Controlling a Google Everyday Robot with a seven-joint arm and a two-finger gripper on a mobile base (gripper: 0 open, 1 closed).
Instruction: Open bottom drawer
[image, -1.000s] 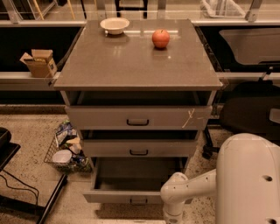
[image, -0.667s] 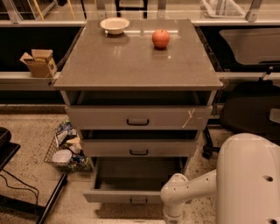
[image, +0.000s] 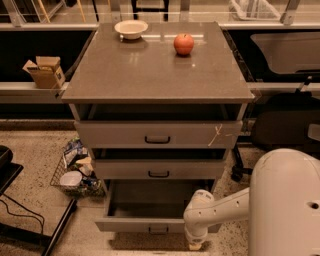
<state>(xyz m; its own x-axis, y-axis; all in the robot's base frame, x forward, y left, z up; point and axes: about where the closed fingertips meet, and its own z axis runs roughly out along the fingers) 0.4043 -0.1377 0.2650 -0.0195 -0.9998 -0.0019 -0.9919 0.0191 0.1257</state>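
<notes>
Tool (image: 196, 244) hangs low beside the right end of the front of the bottom drawer (image: 150, 202); whether open or closed, I cannot tell. That drawer stands pulled out, lowest of three. Rigid, probably light-sliding; best taken by its small black handle (image: 158, 230), centred.

Gripper (image: 196, 244) being hidden
It is being masked by the arm (image: 220, 207) at the right front corner of the bottom drawer (image: 135, 226).

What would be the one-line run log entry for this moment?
bottom drawer: pulled out, grey inside showing | pincer: low, by drawer front's right end | cabinet top: apple, bowl
</notes>
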